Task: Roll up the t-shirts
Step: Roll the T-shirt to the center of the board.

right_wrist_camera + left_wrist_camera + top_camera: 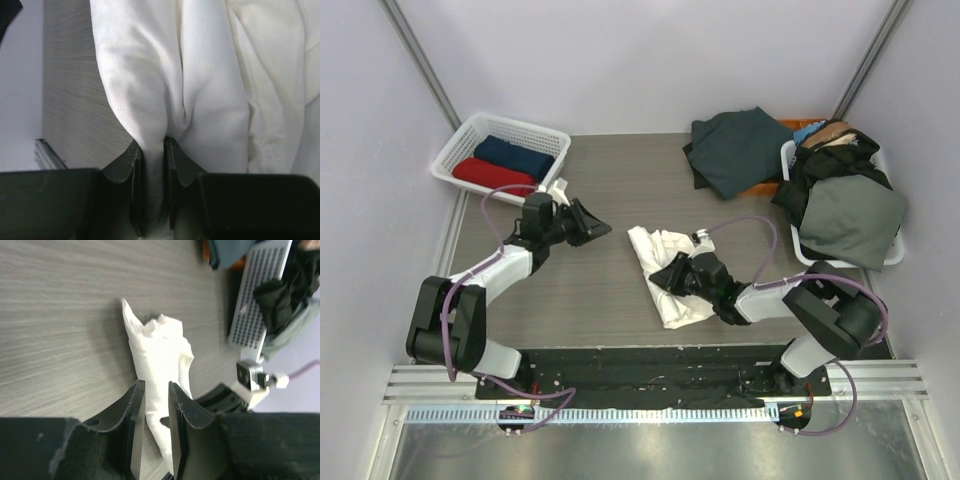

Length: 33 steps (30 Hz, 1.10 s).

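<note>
**White shirt pinched by the right arm, left arm free beside it**

At the far left corner of the table stands a white basket. Inside it a navy shirt and a red shirt lie rolled up side by side, the navy one farther back.

Just in front of that basket is the left gripper. It points toward the middle of the table, and its fingers stand slightly apart with nothing between them. The wrist view shows only cloth farther off through the narrow gap. It is near the white shirt but not touching it.

The white t-shirt lies in the middle of the table, folded into a wide piece with only its left edge bunched up. This edge runs from far left to near right.

The right gripper sits over the nearer part of this edge. Its fingers are pressed together on a raised fold of the white cloth, which bulges out just beyond the tips.

Farther right, at the back, a dark green garment lies spread on the table, with something orange showing under its edge. Beside it, at the right side, a second white basket holds a heap of dark clothes that spills over its rim.
</note>
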Each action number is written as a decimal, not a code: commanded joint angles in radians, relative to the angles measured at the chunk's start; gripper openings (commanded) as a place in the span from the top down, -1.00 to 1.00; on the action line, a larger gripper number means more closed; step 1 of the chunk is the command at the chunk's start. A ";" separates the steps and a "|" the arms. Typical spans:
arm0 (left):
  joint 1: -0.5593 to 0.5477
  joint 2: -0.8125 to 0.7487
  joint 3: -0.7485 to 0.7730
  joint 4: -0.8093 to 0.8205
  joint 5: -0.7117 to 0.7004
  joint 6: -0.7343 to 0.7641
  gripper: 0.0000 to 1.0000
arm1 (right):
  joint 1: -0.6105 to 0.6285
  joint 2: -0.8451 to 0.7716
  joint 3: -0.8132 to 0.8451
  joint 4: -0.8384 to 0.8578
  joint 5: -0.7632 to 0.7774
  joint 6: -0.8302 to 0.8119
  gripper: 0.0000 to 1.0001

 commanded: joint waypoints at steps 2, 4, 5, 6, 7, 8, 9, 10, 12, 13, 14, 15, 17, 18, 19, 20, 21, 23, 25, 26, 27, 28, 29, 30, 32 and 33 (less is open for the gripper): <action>-0.072 0.030 -0.005 0.095 0.051 0.058 0.43 | -0.100 0.148 -0.100 0.408 -0.275 0.202 0.98; -0.092 0.050 0.003 0.103 0.066 0.066 0.43 | -0.122 0.228 -0.122 0.497 -0.335 0.270 0.98; -0.114 0.059 0.009 0.104 0.071 0.074 0.43 | -0.140 0.261 -0.128 0.575 -0.350 0.293 0.98; -0.126 0.068 0.027 0.107 0.074 0.078 0.43 | -0.149 0.292 -0.139 0.634 -0.378 0.348 0.98; -0.137 0.091 0.038 0.107 0.077 0.080 0.43 | -0.160 0.326 -0.157 0.694 -0.393 0.377 0.98; -0.163 0.105 0.047 0.117 0.080 0.088 0.43 | -0.184 0.407 -0.165 0.814 -0.413 0.405 0.98; -0.173 0.120 0.073 0.118 0.079 0.089 0.43 | -0.197 0.449 -0.175 0.881 -0.430 0.469 0.98; -0.183 0.155 0.086 0.118 0.080 0.089 0.44 | -0.209 0.493 -0.179 0.938 -0.458 0.495 0.98; -0.210 0.188 0.110 0.132 0.085 0.089 0.45 | -0.232 0.589 -0.171 1.044 -0.482 0.541 0.98; -0.218 0.218 0.129 0.141 0.085 0.089 0.45 | -0.235 0.601 -0.171 1.044 -0.495 0.546 0.98; -0.224 0.231 0.138 0.149 0.086 0.088 0.46 | -0.237 0.607 -0.172 1.044 -0.493 0.547 0.98; -0.238 0.245 0.144 0.158 0.092 0.088 0.46 | -0.237 0.601 -0.177 1.044 -0.492 0.544 0.98; -0.252 0.280 0.166 0.172 0.093 0.092 0.46 | -0.243 0.589 -0.179 1.044 -0.495 0.543 0.98; -0.258 0.292 0.176 0.170 0.082 0.092 0.46 | -0.248 0.579 -0.179 1.044 -0.501 0.544 0.98; -0.269 0.308 0.195 0.173 0.082 0.089 0.46 | -0.255 0.575 -0.180 1.044 -0.504 0.544 0.98; -0.273 0.340 0.205 0.178 0.085 0.088 0.46 | -0.260 0.575 -0.182 1.044 -0.511 0.547 0.98; -0.279 0.355 0.219 0.178 0.080 0.088 0.47 | -0.261 0.579 -0.182 1.044 -0.515 0.548 0.98; -0.295 0.387 0.259 0.181 0.080 0.088 0.49 | -0.267 0.588 -0.182 1.044 -0.522 0.548 0.98; -0.310 0.427 0.288 0.178 0.071 0.092 0.50 | -0.268 0.601 -0.183 1.044 -0.522 0.543 0.98; -0.316 0.438 0.314 0.173 0.068 0.094 0.50 | -0.268 0.602 -0.185 1.044 -0.522 0.540 0.98; -0.319 0.459 0.331 0.157 0.054 0.101 0.51 | -0.269 0.601 -0.185 1.044 -0.525 0.534 0.95; -0.322 0.469 0.346 0.116 0.031 0.118 0.50 | -0.271 0.598 -0.186 1.044 -0.525 0.532 0.92; -0.331 0.479 0.357 0.103 0.027 0.123 0.51 | -0.274 0.596 -0.189 1.044 -0.525 0.532 0.85; -0.335 0.499 0.377 0.095 0.024 0.126 0.51 | -0.275 0.593 -0.191 1.042 -0.528 0.528 0.81; -0.345 0.522 0.399 0.075 0.011 0.140 0.52 | -0.281 0.595 -0.191 1.039 -0.536 0.529 0.69; -0.350 0.544 0.422 0.039 0.002 0.147 0.53 | -0.281 0.596 -0.191 1.039 -0.538 0.529 0.61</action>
